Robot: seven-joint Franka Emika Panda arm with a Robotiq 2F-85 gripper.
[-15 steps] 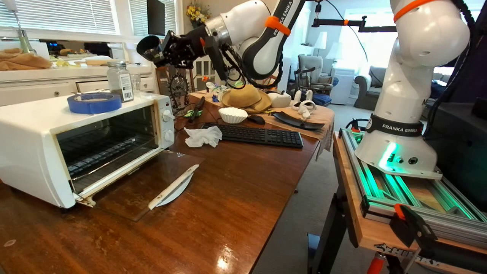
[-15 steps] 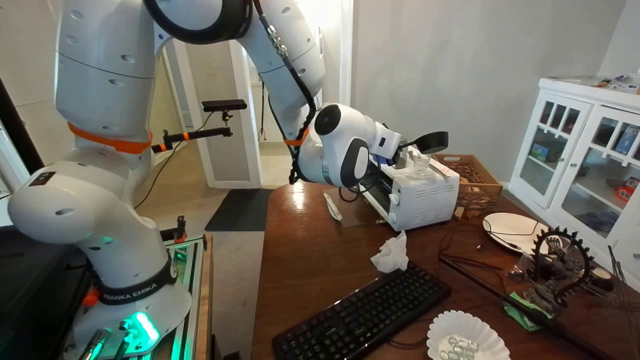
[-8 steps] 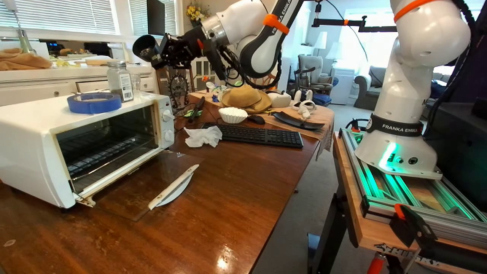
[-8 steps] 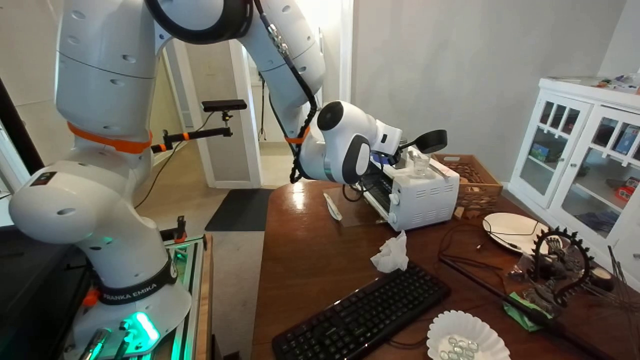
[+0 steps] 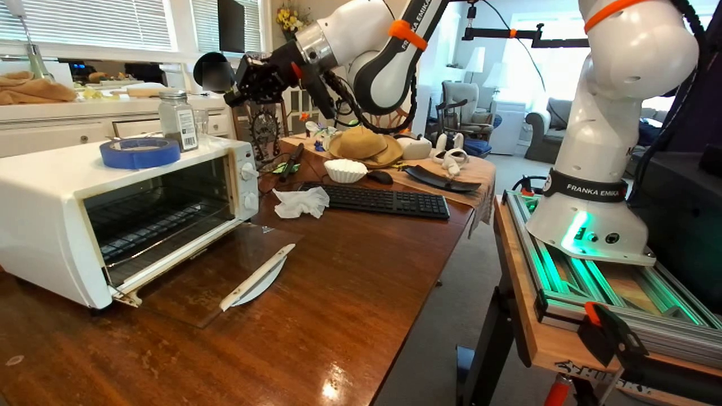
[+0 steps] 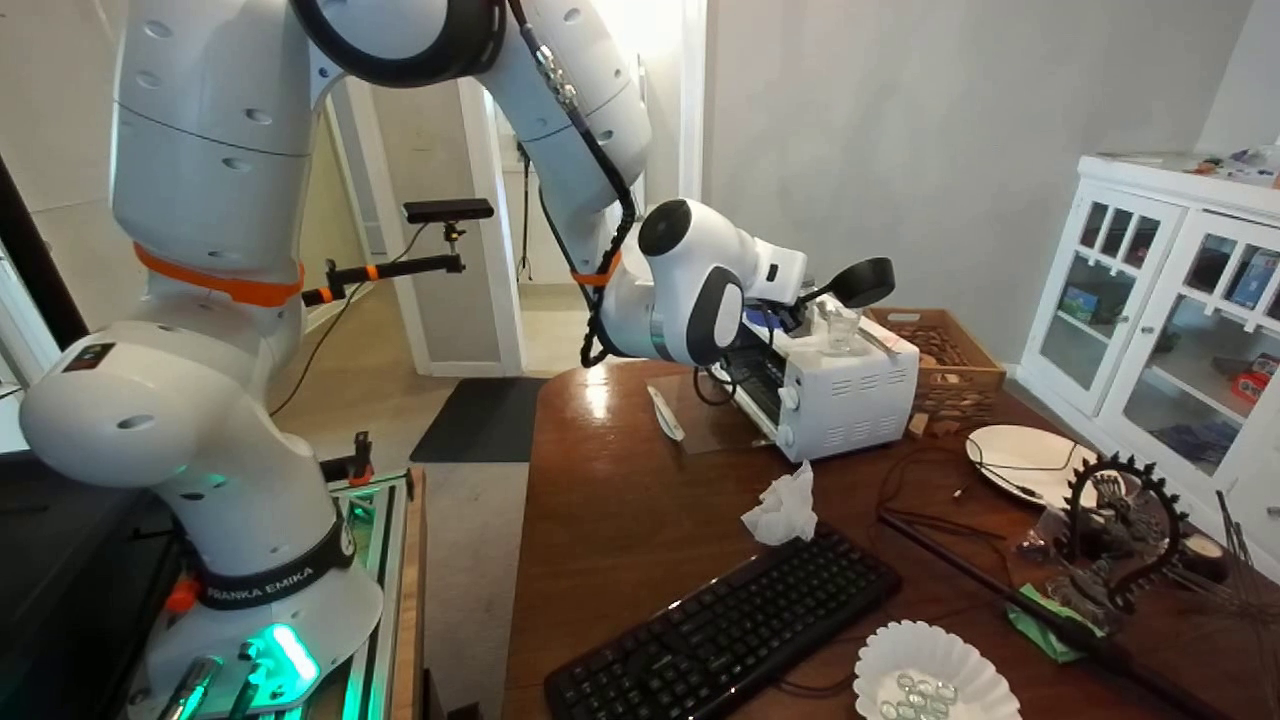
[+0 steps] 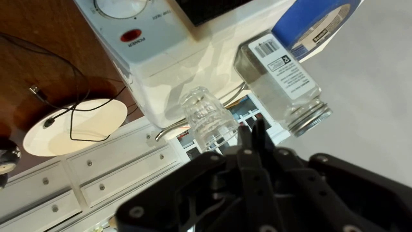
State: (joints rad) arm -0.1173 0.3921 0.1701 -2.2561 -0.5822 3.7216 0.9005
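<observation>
Pincer (image 7: 252, 132), nearly closed, grips a black scoop (image 6: 862, 284) whose bowl (image 5: 212, 71) both exterior views show but the wrist view doesn't.

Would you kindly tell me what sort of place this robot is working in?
Probably someone's home: a toaster oven, a white glass-door cabinet and, in the background, a cushioned chair point that way, though which room it is I cannot say.

Your arm (image 6: 215, 115): white colour
Straps (image 5: 408, 35): orange
Collar (image 5: 586, 188): black, "FRANKA EMIKA", three o'clock in an exterior view
Your gripper (image 7: 252, 129): black, round screws (image 7: 136, 212)
</observation>
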